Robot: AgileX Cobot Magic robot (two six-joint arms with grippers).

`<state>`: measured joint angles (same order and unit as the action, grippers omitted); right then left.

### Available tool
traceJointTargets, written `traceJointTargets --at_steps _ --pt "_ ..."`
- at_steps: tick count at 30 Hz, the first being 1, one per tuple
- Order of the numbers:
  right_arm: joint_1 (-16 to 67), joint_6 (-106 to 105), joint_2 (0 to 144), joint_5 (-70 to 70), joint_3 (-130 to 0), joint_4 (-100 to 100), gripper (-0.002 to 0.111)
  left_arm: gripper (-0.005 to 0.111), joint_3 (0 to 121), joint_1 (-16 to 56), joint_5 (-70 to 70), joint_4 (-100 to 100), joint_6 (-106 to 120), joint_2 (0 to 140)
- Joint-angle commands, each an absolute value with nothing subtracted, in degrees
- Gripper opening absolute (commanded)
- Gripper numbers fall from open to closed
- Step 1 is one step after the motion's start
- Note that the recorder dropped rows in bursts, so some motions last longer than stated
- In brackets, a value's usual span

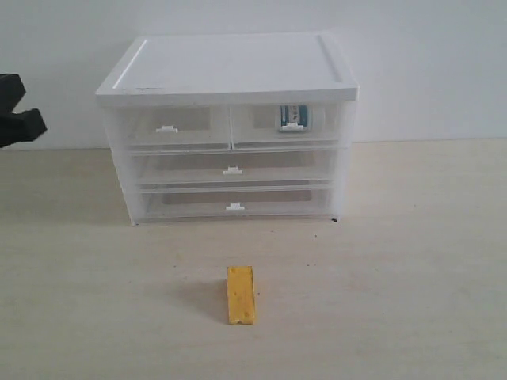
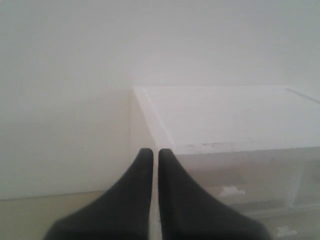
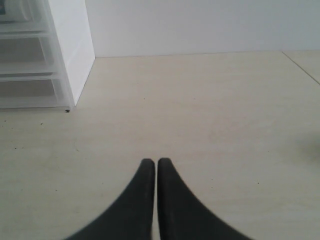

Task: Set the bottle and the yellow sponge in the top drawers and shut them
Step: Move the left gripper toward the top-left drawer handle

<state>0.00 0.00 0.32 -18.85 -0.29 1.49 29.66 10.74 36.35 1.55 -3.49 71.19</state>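
Lying on surface (image 1: 412,301), lower ctr of frame, yellow sponge (image 1: 241,294) is sitting apart from cabinet (image 1: 230,71). Bottle (image 1: 292,117) is resting inside right of top drawers (image 1: 181,131), both shut. Left end effector (image 2: 155,151) & right end effector (image 3: 155,161) are holding closed, empty.

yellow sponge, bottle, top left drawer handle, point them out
yellow sponge (image 1: 241,294), exterior view, middle of its top face.
bottle (image 1: 292,117), exterior view, its blue-teal label.
top left drawer handle (image 1: 167,128), exterior view, middle of the white tab.
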Motion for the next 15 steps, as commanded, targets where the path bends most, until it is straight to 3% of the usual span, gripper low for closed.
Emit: traceJointTargets --at_steps 1,15 --pt "-0.1 0.0 0.0 -18.5 0.0 1.4 0.000 0.004 29.9 17.8 40.5 -11.8 7.9 74.4" --pt "-0.1 0.0 0.0 -18.5 0.0 1.4 0.000 0.004 29.9 32.9 59.3 -25.0 11.9 91.7"
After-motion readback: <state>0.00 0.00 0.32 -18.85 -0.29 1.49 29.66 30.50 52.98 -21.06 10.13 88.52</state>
